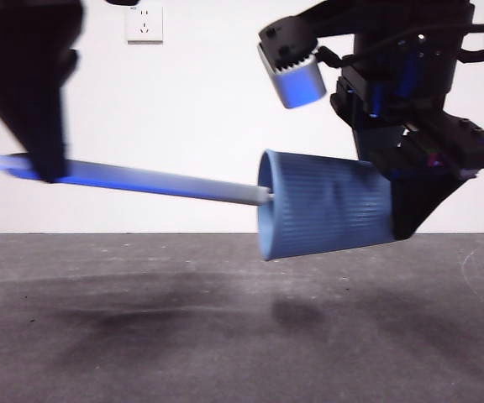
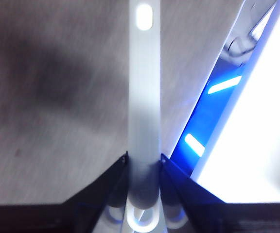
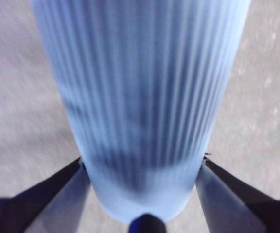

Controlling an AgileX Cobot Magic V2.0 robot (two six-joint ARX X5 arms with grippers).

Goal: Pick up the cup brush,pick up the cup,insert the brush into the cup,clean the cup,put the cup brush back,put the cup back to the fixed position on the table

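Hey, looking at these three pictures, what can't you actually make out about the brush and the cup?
- Brush head: front view, hidden inside the cup.
- Cup's mouth and inside: right wrist view, cut off by the picture's edge; only the ribbed wall between the right gripper fingers shows.
- Cup: absent from the left wrist view, where the left gripper clamps the handle.
- Table texture: blurred in both wrist views.

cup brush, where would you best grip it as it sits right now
Grip the bare grey handle of the cup brush, from above, where the left gripper clamps it already. The handle runs nearly level, and the head sits hidden inside the cup the right gripper holds sideways.
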